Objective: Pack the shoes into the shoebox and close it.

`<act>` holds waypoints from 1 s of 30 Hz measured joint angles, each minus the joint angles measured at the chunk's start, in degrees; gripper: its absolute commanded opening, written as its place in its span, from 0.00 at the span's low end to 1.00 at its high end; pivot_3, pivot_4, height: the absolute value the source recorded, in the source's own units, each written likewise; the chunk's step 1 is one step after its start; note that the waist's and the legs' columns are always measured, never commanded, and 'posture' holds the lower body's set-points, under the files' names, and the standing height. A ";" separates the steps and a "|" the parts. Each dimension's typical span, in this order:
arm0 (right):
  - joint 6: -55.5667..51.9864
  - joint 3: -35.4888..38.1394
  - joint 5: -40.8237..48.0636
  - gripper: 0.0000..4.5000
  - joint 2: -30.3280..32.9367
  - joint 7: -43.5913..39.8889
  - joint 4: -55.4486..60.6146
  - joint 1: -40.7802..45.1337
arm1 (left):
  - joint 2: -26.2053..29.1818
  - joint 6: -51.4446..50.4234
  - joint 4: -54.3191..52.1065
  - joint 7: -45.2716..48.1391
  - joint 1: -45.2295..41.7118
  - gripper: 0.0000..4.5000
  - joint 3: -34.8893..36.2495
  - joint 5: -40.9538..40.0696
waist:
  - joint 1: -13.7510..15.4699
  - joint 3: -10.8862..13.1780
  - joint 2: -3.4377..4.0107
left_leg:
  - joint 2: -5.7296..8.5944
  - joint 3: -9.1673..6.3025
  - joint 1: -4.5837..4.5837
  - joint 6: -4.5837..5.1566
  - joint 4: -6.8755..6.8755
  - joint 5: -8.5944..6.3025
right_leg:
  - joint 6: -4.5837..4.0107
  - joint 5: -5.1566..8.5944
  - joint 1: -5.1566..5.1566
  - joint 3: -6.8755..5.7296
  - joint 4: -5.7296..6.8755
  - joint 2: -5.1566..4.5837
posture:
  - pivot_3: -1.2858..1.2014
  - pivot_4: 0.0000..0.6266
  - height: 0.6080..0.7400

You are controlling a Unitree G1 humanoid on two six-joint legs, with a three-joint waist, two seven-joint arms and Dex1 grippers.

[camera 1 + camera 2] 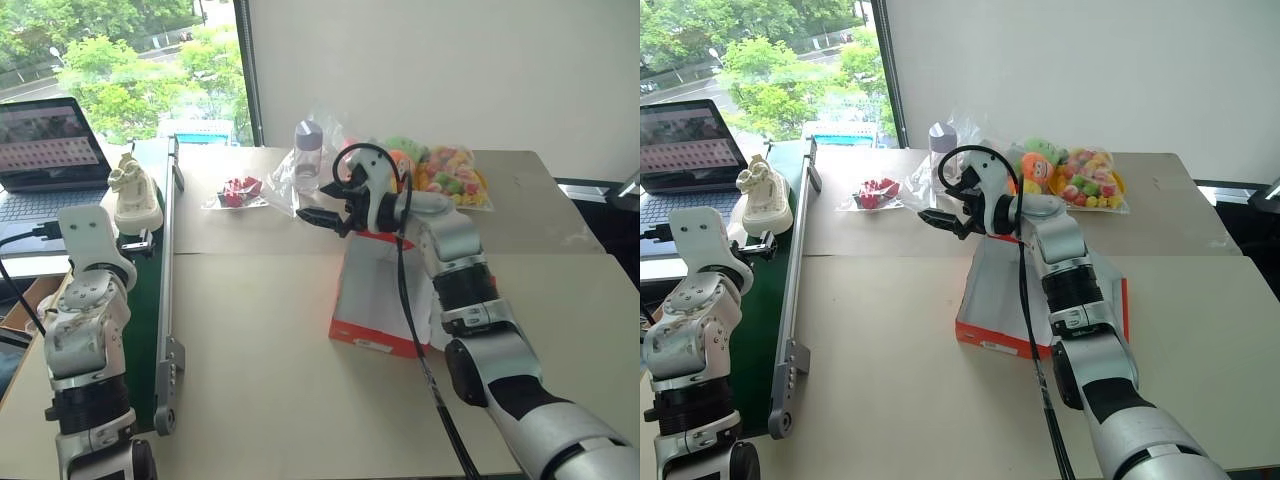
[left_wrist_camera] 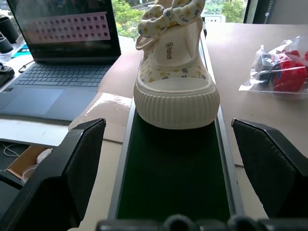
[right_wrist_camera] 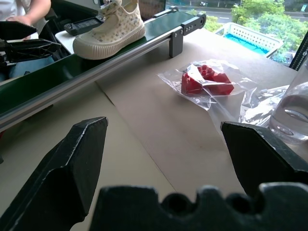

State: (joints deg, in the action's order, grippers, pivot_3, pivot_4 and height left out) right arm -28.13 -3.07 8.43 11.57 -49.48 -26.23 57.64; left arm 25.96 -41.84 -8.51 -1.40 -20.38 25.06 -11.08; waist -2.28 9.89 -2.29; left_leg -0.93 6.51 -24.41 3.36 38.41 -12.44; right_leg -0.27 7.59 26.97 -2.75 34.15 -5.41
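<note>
One shoe (image 1: 133,196) stands on the dark green conveyor belt (image 1: 140,330) along the table's left edge, cream with a bow on top, and from the head views the left gripper (image 1: 138,240) sits level just short of its toe, while the right gripper (image 1: 325,218) hangs above the far end of the shoebox (image 1: 375,300), which lies open on the tan table (image 1: 260,400). The box is already open, so I judge a shoe could arrive with somewhere to go, but the right arm over the box could block the way in. A clear bag of red blocks (image 1: 238,190), a bottle (image 1: 307,155) and a bag of small colourful pieces (image 1: 452,175) crowd the far side; a laptop (image 1: 45,150) sits left by a big window. Through the left wrist view the fingers (image 2: 72,163) stand wide apart, empty, flanking the shoe's ribbed sole; closing too low might pinch the belt rail. The right wrist view shows its fingers (image 3: 72,163) equally wide, holding nothing, aimed toward the red blocks.
</note>
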 measured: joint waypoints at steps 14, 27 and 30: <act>0.00 -0.21 -0.01 1.00 0.19 4.85 -0.33 0.04 | -0.88 4.13 5.64 -0.04 -0.65 1.00 0.17 -0.41 | 0.02 0.00 0.00 | 0.00 0.00 0.00 0.00 0.00 0.00 | -0.01 -0.01 0.01 0.00 0.01 -0.04 | 0.52 0.24 1.00; 0.00 -0.14 0.93 1.00 1.07 6.32 -0.70 0.18 | -3.73 4.03 5.54 2.12 -0.81 0.25 1.13 -4.79 | 0.58 0.00 0.00 | 0.00 0.00 0.04 -0.02 0.00 0.03 | -0.02 -0.01 -0.02 -0.02 0.08 -0.03 | 0.52 0.24 1.00; 0.00 -0.18 1.06 1.00 1.08 6.32 -0.70 0.18 | -3.81 4.08 5.43 2.11 -0.81 0.01 1.13 -5.12 | 0.59 0.00 0.00 | 0.00 0.00 0.05 -0.02 0.00 0.03 | -0.02 -0.01 -0.02 -0.01 0.08 -0.01 | 0.52 0.24 1.00</act>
State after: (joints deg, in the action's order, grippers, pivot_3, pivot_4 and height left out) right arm -28.14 -3.25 9.48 12.65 -43.16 -26.93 57.82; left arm 22.15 -37.76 -3.08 0.71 -21.19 26.19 -16.20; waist -1.69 9.89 -2.29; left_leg -0.93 6.52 -24.36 3.34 38.41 -12.41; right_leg -0.29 7.58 26.95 -2.76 34.23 -5.42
